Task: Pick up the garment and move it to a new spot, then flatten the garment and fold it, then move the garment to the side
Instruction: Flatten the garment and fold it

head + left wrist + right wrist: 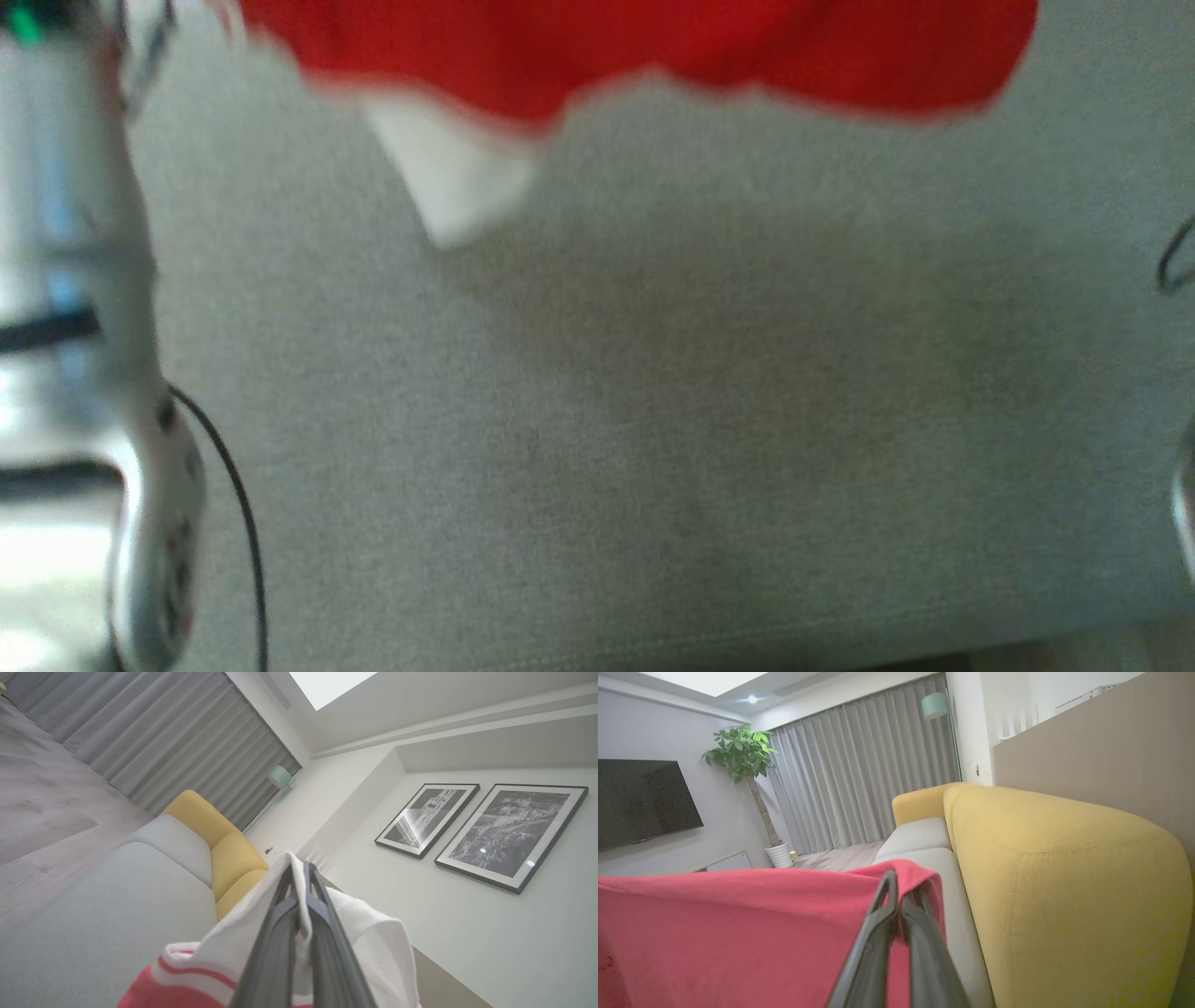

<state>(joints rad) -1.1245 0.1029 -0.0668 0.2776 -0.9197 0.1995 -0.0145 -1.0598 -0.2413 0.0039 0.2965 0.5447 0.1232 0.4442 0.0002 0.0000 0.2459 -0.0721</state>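
Note:
The garment is red with a white part. In the head view it hangs across the top edge, its white corner dangling over the grey sofa seat. In the left wrist view my left gripper is shut on the garment's white cloth, with red stripes lower down. The right wrist view has my right gripper shut on a fold of the red cloth, which stretches away to the left. Both grippers hold the garment lifted above the seat.
A yellow sofa backrest rises close to the right gripper. A pale forearm with a black cable stands at the head view's left edge. Grey curtains, a potted plant, a dark screen and two framed pictures line the room.

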